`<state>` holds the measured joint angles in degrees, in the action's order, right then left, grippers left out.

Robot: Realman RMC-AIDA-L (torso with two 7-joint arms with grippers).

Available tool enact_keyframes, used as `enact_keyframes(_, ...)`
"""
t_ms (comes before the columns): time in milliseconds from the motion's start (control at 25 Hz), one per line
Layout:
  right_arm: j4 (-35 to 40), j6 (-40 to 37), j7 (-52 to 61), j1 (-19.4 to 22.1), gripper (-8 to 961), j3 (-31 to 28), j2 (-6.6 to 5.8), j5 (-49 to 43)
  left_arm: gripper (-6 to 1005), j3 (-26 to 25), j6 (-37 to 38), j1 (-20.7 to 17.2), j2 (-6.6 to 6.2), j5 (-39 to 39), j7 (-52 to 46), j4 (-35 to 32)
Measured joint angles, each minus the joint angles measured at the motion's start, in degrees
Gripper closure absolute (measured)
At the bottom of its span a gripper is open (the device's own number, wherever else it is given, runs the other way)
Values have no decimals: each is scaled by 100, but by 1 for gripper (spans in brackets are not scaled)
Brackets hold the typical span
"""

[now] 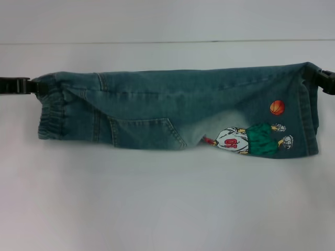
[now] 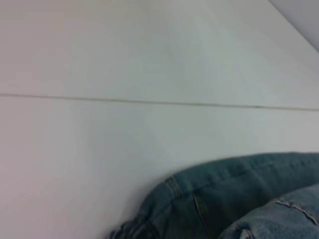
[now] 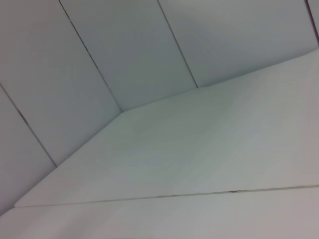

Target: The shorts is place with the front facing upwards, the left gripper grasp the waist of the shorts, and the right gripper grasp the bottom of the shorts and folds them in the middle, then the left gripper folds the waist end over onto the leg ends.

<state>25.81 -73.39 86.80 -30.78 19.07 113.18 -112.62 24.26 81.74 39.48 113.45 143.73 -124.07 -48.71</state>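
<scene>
The shorts [image 1: 172, 112] hang stretched across the head view, folded lengthwise, held up by both ends above the white table [image 1: 167, 204]. The gathered waist [image 1: 52, 112] is at the left, where my left gripper [image 1: 32, 86] is shut on its top corner. The bottom of the shorts [image 1: 311, 112], with the leg ends and the cartoon print [image 1: 251, 138] beside them, is at the right, and my right gripper [image 1: 320, 79] is shut on its top corner. The left wrist view shows a fold of the denim shorts [image 2: 234, 199]. The right wrist view shows only table and wall.
The white table spreads below and behind the shorts, with a seam line [image 1: 167, 42] at the back. A panelled white wall [image 3: 124, 50] stands beyond the table's far edge.
</scene>
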Motion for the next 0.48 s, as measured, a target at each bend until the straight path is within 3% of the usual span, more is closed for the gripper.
enact_keyframes(480,94,530,152,-355,916,259,-56,-31,952,73,-409,66,56,-188,36,49)
